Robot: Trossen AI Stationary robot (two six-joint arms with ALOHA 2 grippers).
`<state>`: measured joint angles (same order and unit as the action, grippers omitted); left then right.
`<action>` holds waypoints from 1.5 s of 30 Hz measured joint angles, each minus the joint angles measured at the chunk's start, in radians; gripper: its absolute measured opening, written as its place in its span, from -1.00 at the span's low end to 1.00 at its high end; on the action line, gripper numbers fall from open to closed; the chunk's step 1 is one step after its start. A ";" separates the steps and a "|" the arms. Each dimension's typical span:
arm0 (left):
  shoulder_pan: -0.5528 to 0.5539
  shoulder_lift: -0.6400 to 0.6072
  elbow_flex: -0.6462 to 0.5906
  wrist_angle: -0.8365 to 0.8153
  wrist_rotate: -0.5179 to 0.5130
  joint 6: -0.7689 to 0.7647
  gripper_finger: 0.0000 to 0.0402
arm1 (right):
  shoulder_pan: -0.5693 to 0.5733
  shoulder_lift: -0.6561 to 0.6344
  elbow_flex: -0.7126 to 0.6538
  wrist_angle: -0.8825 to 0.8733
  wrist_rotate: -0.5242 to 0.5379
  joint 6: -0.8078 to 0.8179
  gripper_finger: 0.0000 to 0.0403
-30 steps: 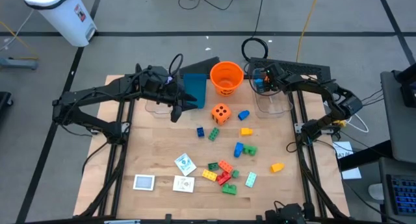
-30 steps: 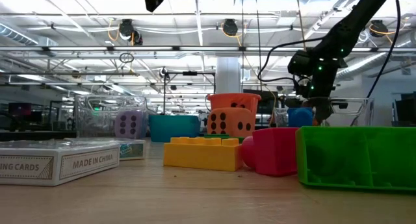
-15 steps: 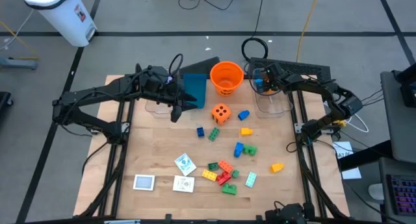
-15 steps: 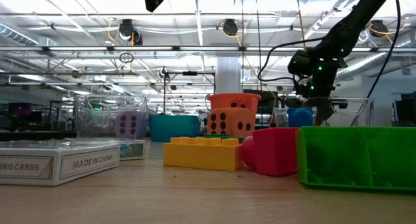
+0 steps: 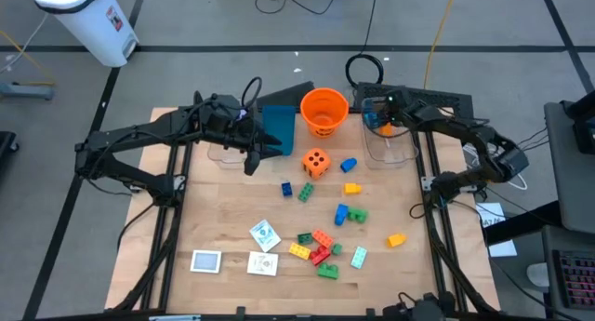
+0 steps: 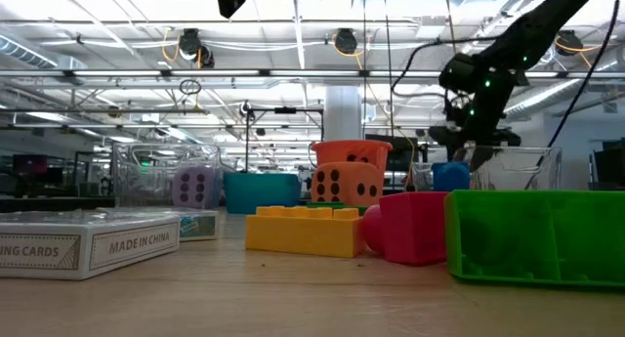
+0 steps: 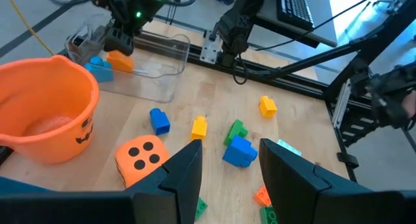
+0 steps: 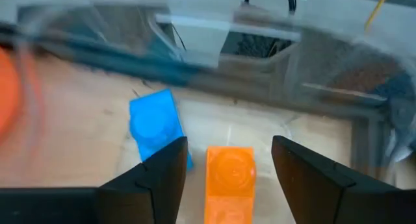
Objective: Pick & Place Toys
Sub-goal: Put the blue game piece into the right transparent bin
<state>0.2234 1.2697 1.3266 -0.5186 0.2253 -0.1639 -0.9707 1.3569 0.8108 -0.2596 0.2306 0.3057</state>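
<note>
Right gripper (image 8: 224, 162) above clear bin (image 5: 386, 146) at table's far right; jaws spread, pinching nothing. Orange brick (image 8: 229, 173) lies on bin floor directly below gap between jaws, light blue brick (image 8: 155, 125) just beside it, outside one finger.

Left gripper (image 7: 229, 160) hangs over table near teal box (image 5: 278, 127); jaws part-open, empty. Orange die (image 7: 139, 160) just outside one finger, blue brick (image 7: 239, 150) beyond gap. Remaining bricks and white cards (image 5: 264, 235) scattered mid-table.
</note>
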 joint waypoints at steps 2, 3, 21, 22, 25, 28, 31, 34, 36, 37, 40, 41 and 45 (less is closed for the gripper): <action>0.000 0.000 0.000 0.006 0.000 0.000 -0.21 | 0.006 -0.042 0.000 0.003 -0.017 0.005 0.07; 0.000 0.000 0.000 0.012 0.000 0.001 -0.21 | 0.009 -0.062 0.000 0.005 -0.029 0.011 0.07; 0.035 -0.110 0.000 0.124 0.069 -0.027 -0.21 | 0.133 -0.274 0.000 0.275 -0.158 0.167 0.05; 0.035 -0.130 0.000 0.124 0.069 -0.023 -0.21 | 0.145 -0.275 0.000 0.287 -0.166 0.202 0.05; 0.034 -0.193 0.000 0.105 0.037 -0.002 -0.21 | 0.171 -0.275 0.000 0.349 -0.271 0.232 0.05; 0.034 -0.246 0.001 0.066 0.003 0.014 -0.21 | 0.219 -0.275 0.000 0.427 -0.382 0.241 0.05; 0.034 -0.294 0.001 -0.014 -0.024 0.013 -0.21 | 0.292 -0.279 0.000 0.503 -0.420 0.274 0.04; 0.031 -0.330 0.001 -0.115 -0.043 0.004 -0.21 | 0.389 -0.283 0.000 0.579 -0.406 0.276 0.04; 0.024 -0.338 0.001 -0.175 -0.045 -0.006 -0.21 | 0.462 -0.282 0.000 0.605 -0.361 0.274 0.04; 0.018 -0.338 0.001 -0.199 -0.047 -0.014 -0.21 | 0.498 -0.281 0.000 0.613 -0.331 0.273 0.04; -0.006 -0.332 0.001 -0.272 -0.051 -0.022 -0.21 | 0.616 -0.281 0.015 0.593 -0.238 0.220 0.04; -0.014 -0.328 0.001 -0.291 -0.052 -0.022 -0.21 | 0.657 -0.281 0.026 0.567 -0.203 0.192 0.04; -0.048 -0.300 0.001 -0.345 -0.073 -0.022 -0.21 | 0.822 -0.273 0.100 0.381 -0.066 0.077 0.04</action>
<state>0.1754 0.9701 1.3273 -0.8635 0.1518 -0.1860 -0.1489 1.0843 0.9104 0.1213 0.1645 0.3828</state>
